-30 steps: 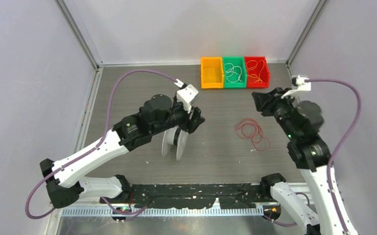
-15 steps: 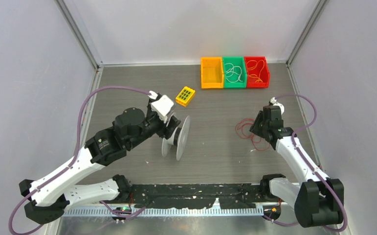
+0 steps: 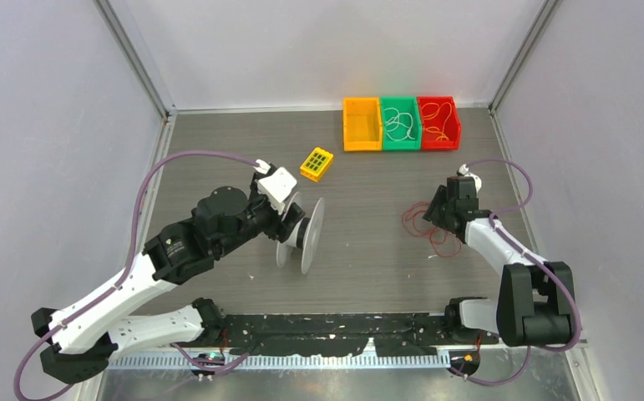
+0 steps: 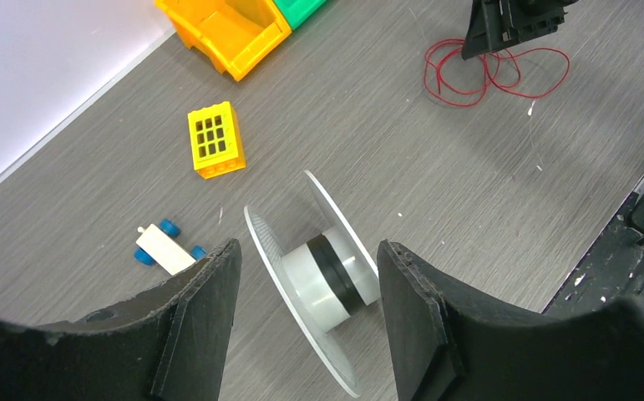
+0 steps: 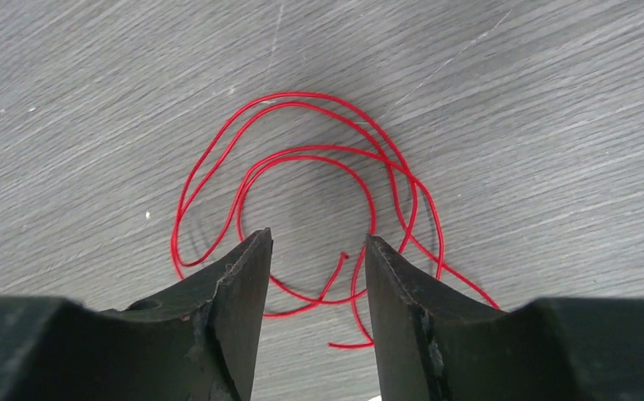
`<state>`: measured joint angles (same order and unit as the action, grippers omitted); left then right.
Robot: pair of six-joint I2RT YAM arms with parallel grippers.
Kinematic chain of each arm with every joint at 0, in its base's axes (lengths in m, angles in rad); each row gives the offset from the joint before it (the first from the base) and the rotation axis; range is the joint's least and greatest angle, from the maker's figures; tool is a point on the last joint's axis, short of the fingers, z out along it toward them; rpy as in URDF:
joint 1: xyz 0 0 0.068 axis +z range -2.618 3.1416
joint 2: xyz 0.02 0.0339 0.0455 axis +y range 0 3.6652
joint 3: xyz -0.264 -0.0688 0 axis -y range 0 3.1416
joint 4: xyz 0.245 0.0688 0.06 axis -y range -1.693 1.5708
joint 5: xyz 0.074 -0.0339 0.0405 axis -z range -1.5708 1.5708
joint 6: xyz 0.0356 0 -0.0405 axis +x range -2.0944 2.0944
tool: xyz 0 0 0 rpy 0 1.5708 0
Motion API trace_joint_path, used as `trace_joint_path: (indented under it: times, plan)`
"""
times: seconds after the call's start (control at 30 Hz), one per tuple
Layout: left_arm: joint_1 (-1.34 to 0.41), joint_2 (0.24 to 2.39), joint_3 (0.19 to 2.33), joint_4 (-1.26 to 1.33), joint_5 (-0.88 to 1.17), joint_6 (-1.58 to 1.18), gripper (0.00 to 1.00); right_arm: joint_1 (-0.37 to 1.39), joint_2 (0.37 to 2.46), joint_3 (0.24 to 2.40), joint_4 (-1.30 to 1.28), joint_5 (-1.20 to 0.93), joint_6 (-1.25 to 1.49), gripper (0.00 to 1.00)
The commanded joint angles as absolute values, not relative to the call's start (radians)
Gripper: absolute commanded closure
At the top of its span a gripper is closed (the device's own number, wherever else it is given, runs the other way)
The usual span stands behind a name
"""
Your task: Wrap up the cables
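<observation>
The cable is a thin red wire (image 3: 443,244) lying in loose loops on the grey table at the right; it also shows in the left wrist view (image 4: 494,79) and the right wrist view (image 5: 310,153). My right gripper (image 3: 433,214) is open and low over the loops, with one free wire end between its fingertips (image 5: 318,244); it grips nothing. A white spool (image 3: 306,234) with two round flanges stands on edge at the table's middle. My left gripper (image 3: 291,219) is open high above the spool (image 4: 327,284), and its fingers (image 4: 205,317) don't touch it.
Yellow (image 3: 361,124), green (image 3: 400,123) and red (image 3: 438,122) bins stand at the back; the green and red ones hold pale and orange wires. A yellow grid block (image 3: 316,164) lies behind the spool. A small white block with blue wheels (image 4: 166,248) lies left of it.
The left arm pulled back and to the left, uncovering the yellow block. The right arm came down from high at the right onto the red wire, then shifted a little.
</observation>
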<state>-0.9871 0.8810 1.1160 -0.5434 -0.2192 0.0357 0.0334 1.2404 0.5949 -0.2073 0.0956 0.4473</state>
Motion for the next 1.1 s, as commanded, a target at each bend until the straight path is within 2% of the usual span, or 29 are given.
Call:
trace_joint_path:
  times: [0.0, 0.1, 0.2, 0.27, 0.43, 0.63, 0.8, 1.07]
  plan:
    - [-0.984, 0.871, 1.14, -0.528, -0.214, 0.042, 0.38, 0.016, 1.296, 0.633, -0.132, 0.097, 0.426, 0.52]
    - [-0.985, 0.869, 1.143, -0.529, -0.219, 0.041, 0.38, 0.015, 1.303, 0.64, -0.13, 0.1, 0.412, 0.64]
    - [-0.985, 0.87, 1.147, -0.528, -0.229, 0.033, 0.37, 0.015, 1.263, 0.65, -0.153, 0.105, 0.386, 0.89]
    - [-0.985, 0.876, 1.157, -0.537, -0.236, 0.008, 0.36, 0.02, 1.203, 0.671, -0.195, 0.096, 0.373, 0.94]
    - [-0.985, 0.907, 1.169, -0.544, -0.091, -0.029, 0.34, 0.146, 1.001, 0.78, -0.331, 0.058, 0.361, 0.95]
    - [-0.985, 0.95, 1.177, -0.483, -0.022, -0.005, 0.28, 0.271, 0.84, 0.849, -0.326, -0.156, 0.415, 0.95]
    - [-0.986, 1.045, 1.234, -0.44, 0.079, 0.036, 0.27, 0.314, 0.772, 0.861, -0.223, -0.299, 0.473, 0.95]
    - [-0.987, 1.22, 1.358, -0.342, 0.267, 0.01, 0.26, 0.34, 0.708, 0.897, -0.161, -0.409, 0.511, 0.95]
